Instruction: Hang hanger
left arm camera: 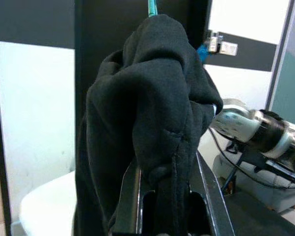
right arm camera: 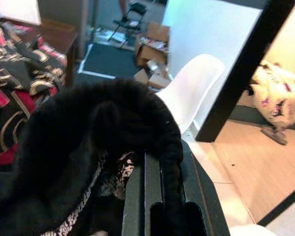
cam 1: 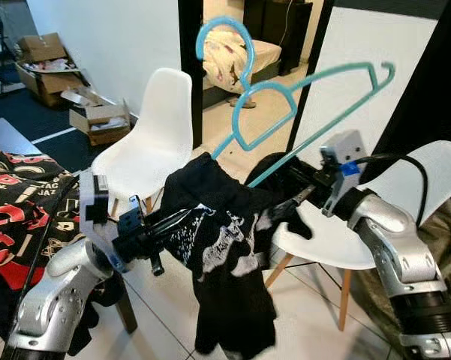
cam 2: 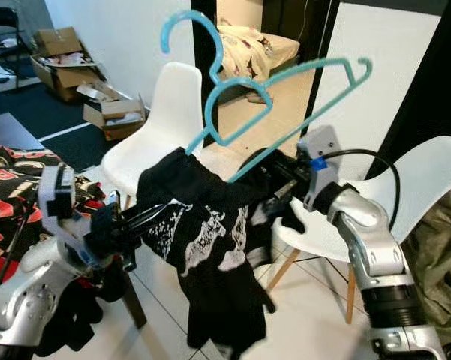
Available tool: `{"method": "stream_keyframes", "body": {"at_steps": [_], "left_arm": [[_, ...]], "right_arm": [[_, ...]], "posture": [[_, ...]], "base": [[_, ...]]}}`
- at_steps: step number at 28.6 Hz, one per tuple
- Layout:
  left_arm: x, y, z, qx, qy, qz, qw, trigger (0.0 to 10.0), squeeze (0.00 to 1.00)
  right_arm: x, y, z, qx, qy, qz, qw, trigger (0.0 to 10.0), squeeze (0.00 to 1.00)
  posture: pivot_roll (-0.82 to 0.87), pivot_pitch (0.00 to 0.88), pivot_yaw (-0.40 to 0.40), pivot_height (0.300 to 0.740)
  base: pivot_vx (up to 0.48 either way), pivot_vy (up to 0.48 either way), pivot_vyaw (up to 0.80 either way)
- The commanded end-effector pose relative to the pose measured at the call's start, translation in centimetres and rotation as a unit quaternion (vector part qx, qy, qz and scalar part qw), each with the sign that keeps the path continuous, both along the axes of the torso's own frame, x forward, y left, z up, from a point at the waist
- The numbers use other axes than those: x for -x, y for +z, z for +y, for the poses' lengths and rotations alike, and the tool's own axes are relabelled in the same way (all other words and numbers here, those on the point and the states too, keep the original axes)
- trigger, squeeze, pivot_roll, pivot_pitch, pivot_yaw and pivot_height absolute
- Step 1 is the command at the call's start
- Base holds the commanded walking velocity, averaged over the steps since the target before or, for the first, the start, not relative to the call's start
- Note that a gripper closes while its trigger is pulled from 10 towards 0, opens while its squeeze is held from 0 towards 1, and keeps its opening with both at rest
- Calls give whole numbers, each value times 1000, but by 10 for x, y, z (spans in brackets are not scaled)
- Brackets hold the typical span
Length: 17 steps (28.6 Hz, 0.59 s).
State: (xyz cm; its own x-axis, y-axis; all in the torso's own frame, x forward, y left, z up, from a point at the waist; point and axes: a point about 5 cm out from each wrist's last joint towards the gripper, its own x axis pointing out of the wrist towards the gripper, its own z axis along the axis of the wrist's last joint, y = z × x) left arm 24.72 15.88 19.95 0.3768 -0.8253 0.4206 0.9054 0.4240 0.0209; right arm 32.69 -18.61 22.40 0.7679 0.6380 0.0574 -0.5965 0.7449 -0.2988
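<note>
A light-blue plastic hanger (cam 1: 285,94) stands tilted in the air, hook (cam 1: 227,36) uppermost, with its lower left end pushed into a black T-shirt (cam 1: 225,247) with white print. The shirt hangs stretched between my two grippers. My left gripper (cam 1: 184,216) is shut on the shirt's left side, and the wrist view has black cloth (left arm camera: 152,118) bunched between its fingers (left arm camera: 132,196). My right gripper (cam 1: 284,208) is shut on the shirt's right side, just under the hanger's lower bar; cloth (right arm camera: 113,128) drapes over its fingers (right arm camera: 137,196).
A white chair (cam 1: 154,135) stands behind the shirt, a second white chair (cam 1: 413,187) under my right arm. A table with a red-and-black cloth (cam 1: 15,199) is at the left. Cardboard boxes (cam 1: 97,120) lie on the floor beyond. A doorway (cam 1: 248,67) opens behind.
</note>
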Motion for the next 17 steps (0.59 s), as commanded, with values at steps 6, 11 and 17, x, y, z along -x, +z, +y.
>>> {"method": "stream_keyframes", "body": {"at_steps": [6,11,17], "left_arm": [[6,5,6,-11,8,-16,1000,10000,0],[13,-13,19,-80,82,6,993,10000,0],[23,-31,24,-136,138,24,981,10000,0]], "right_arm": [[-3,1,-2,10,10,6,1000,0,0],[-7,9,-23,-8,-20,7,1000,0,0],[-9,16,-45,-22,-41,7,999,0,0]], "posture": [[53,0,-69,740],[59,0,-74,740],[70,0,-79,740]], "base": [[0,0,0],[0,0,0],[0,0,0]]}}
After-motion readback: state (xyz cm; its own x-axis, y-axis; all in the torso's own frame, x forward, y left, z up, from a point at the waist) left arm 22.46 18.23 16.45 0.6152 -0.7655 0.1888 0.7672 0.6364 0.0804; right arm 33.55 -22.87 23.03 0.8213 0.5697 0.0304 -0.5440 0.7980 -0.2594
